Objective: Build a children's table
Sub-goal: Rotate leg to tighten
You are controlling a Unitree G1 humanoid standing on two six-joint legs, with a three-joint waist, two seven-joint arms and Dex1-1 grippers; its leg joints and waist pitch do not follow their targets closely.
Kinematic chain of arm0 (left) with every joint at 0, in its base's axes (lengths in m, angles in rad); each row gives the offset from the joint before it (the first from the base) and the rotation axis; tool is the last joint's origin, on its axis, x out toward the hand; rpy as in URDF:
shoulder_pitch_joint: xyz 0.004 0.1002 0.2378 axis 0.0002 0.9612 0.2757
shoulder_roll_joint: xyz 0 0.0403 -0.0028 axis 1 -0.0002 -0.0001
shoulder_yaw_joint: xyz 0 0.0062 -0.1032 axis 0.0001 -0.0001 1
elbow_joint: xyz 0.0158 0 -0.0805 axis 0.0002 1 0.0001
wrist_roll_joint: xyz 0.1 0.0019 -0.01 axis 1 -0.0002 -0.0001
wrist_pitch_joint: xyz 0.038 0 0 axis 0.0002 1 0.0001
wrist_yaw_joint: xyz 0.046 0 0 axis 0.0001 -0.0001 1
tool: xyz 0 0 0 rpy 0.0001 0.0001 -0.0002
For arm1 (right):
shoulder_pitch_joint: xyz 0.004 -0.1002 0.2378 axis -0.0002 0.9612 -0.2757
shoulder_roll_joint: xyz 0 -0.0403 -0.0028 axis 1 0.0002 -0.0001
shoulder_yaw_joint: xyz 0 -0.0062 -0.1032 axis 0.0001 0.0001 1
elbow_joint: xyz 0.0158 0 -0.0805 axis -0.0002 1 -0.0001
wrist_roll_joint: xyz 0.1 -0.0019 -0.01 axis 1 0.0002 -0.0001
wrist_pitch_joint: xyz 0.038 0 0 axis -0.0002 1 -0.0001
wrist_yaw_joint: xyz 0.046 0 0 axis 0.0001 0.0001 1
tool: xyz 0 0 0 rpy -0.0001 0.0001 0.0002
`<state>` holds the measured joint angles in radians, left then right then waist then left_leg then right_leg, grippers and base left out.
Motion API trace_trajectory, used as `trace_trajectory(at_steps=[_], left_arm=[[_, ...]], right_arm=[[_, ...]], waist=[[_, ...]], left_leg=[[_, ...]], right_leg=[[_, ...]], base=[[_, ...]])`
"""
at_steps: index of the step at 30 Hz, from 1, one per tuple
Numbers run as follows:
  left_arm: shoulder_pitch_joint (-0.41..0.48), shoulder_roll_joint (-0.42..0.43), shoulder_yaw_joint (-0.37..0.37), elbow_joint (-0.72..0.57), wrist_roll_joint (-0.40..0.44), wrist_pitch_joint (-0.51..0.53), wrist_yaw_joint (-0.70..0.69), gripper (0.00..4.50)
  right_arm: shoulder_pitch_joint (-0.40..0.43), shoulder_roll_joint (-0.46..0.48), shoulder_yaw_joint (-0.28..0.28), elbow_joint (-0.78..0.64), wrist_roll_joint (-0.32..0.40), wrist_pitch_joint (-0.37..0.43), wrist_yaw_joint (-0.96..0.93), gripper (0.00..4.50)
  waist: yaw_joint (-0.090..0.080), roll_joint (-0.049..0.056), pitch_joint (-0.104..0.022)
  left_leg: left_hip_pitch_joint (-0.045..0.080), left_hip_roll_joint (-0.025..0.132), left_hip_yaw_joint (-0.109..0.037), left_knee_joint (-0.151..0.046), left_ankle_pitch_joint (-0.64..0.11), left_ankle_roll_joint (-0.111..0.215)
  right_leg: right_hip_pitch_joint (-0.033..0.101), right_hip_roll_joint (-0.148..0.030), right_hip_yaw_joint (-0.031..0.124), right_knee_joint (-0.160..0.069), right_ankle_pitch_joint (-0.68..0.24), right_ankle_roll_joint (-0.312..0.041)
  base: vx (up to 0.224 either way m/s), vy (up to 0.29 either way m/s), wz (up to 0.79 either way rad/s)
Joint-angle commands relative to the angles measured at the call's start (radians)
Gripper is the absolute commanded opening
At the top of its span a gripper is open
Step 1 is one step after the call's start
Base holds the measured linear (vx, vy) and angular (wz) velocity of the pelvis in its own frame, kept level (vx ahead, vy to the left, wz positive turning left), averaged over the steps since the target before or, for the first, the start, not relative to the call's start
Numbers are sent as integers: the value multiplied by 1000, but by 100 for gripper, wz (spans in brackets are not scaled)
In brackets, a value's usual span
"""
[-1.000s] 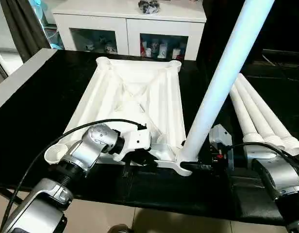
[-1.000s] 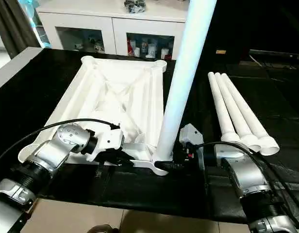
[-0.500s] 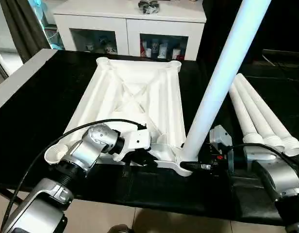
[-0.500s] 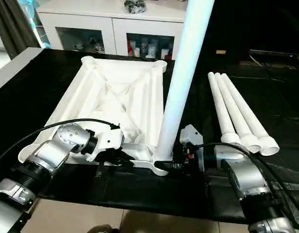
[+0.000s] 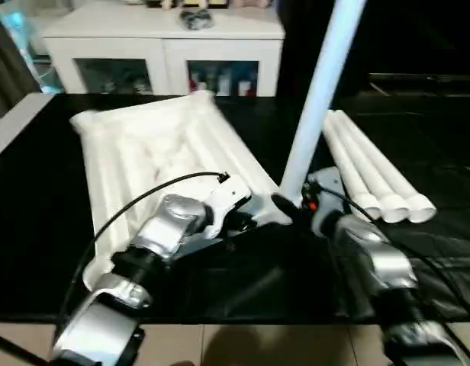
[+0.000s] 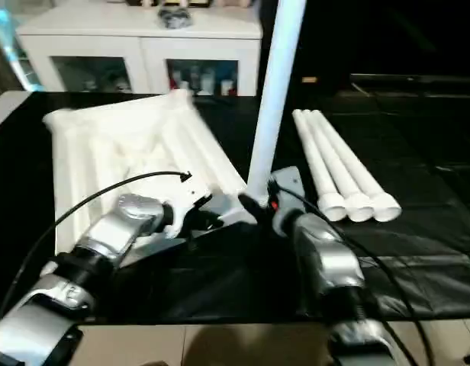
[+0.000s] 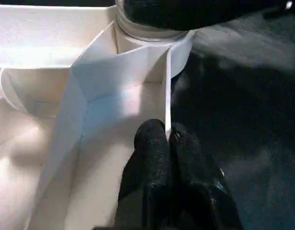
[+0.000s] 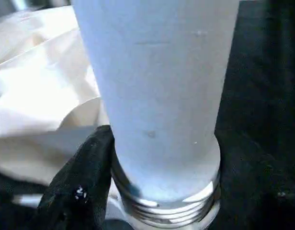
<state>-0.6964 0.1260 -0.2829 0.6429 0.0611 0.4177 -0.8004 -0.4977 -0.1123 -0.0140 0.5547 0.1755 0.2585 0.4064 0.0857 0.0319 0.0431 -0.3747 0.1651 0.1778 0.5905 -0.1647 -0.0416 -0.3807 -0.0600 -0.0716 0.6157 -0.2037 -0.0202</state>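
The white tabletop (image 5: 143, 152) lies underside up on the black table, its ribs showing. One white leg (image 5: 320, 88) stands upright in its near right corner socket (image 8: 166, 206). My right gripper (image 5: 287, 204) is at the base of that leg, and a black finger (image 8: 85, 177) presses against the leg just above the threaded collar; the other finger is on the leg's right side. My left gripper (image 7: 169, 139) is shut on the thin rim of the tabletop's near edge, close to that same corner. Three more legs (image 5: 372, 171) lie side by side to the right.
A white glass-door cabinet (image 5: 159, 46) stands behind the black table (image 5: 37, 198). The table's front edge runs just below my forearms, and a pale strip (image 5: 10, 126) borders it on the left. Black cables arc over both wrists.
The camera has shifted and tilted. The tabletop has turned, its near right corner now farther from the front edge, and both grippers went with it. The leg stays upright in its socket.
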Motion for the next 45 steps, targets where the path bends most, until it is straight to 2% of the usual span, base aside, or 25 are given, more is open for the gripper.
trace_trajectory(at_steps=[1, 4, 8, 9, 10, 13, 18, 19, 22, 24, 27, 31, 34, 39, 40, 45], left_arm=[[-58, -61, 19, -47, -35, -8, 20, 0], [-66, -66, 7, -49, -19, -1, 38, 0], [-60, -59, -3, -53, -9, 6, 44, 0], [-58, -56, -2, -53, -8, 7, 46, 0], [-53, -50, 0, -52, -7, 1, 43, 0], [-48, -43, 1, -44, -4, -17, 41, 0], [-36, -23, -5, -28, 7, -43, 27, 0], [-34, -8, -3, -18, 8, -54, 18, 0], [-34, 10, -3, -9, 12, -67, 7, 0], [-33, 25, -7, -5, 17, -77, -4, 0], [-30, 54, -12, -2, 18, -99, -38, 0], [-23, 93, -28, 0, 20, -134, -96, 0], [-13, 120, -43, -7, 18, -162, -153, 0], [6, 169, -74, -25, 17, -233, -262, 0], [10, 180, -76, -30, 11, -249, -287, 0], [34, 229, -113, -76, -14, -326, -428, 0]], right_arm=[[0, 62, 26, 95, 11, 51, -36, 274], [-17, 71, 27, 108, -15, 57, -50, 274], [-22, 77, 37, 120, -35, 41, -37, 274], [-22, 76, 41, 122, -35, 36, -31, 309], [-20, 77, 39, 118, -29, 26, -28, 330], [-19, 71, 34, 118, -26, 19, -28, 353], [-10, 49, 28, 98, -36, -4, -8, 398], [12, 23, 32, 57, -36, -21, 25, 407], [39, 0, 25, 2, -19, -28, 66, 424], [66, -24, 25, -55, -3, -22, 103, 444], [126, -88, 37, -167, 32, -11, 210, 444], [193, -190, 50, -282, 49, -7, 328, 444], [220, -254, 43, -338, 62, -3, 402, 444], [239, -345, 39, -399, 92, 12, 514, 444], [238, -362, 42, -407, 99, 12, 541, 444], [225, -404, 88, -408, 93, -10, 630, 444]], waist=[[5, -6, -54], [8, -6, -58], [9, -6, -57], [9, -6, -56], [8, -1, -54], [6, -2, -53], [6, -3, -53], [6, -5, -53], [12, -10, -57], [16, -9, -58], [21, -10, -60], [28, -13, -56], [30, -16, -56], [37, -16, -56], [40, -14, -56], [57, -13, -58]], left_leg=[[14, 67, -38, -78, -292, 9], [11, 67, -33, -76, -236, 35], [11, 67, -31, -76, -229, 45], [11, 68, -32, -77, -235, 44], [13, 68, -32, -78, -255, 39], [16, 69, -34, -81, -287, 27], [13, 71, -33, -82, -279, 30], [13, 71, -32, -81, -277, 31], [10, 71, -31, -79, -240, 47], [7, 72, -30, -76, -206, 63], [5, 73, -30, -73, -193, 82], [3, 73, -30, -73, -203, 88], [3, 71, -29, -72, -208, 86], [5, 75, -30, -71, -202, 93], [5, 75, -29, -70, -200, 93], [8, 81, -29, -70, -196, 88]], right_leg=[[34, -107, 57, -96, -289, -184], [38, -106, 56, -91, -201, -196], [39, -106, 56, -90, -179, -204], [39, -106, 56, -91, -189, -204], [36, -106, 56, -95, -215, -200], [35, -105, 57, -99, -259, -192], [35, -106, 58, -96, -232, -192], [35, -106, 58, -97, -232, -191], [37, -106, 59, -93, -195, -187], [38, -105, 59, -88, -146, -190], [38, -107, 57, -86, -122, -199], [40, -106, 57, -91, -161, -177], [38, -106, 57, -93, -192, -173], [35, -106, 56, -92, -187, -180], [33, -106, 57, -91, -186, -181], [31, -108, 57, -85, -171, -192]], base=[[0, 0, 0], [0, 0, 0], [0, 0, 0], [0, 0, 0], [0, 0, 0], [0, 0, 0], [0, 0, 0], [0, 0, 0], [0, 0, 0], [0, 0, 0], [0, 0, 0], [0, 0, 0], [0, 0, 0], [0, 0, 0], [0, 0, 0], [0, 0, 0]])
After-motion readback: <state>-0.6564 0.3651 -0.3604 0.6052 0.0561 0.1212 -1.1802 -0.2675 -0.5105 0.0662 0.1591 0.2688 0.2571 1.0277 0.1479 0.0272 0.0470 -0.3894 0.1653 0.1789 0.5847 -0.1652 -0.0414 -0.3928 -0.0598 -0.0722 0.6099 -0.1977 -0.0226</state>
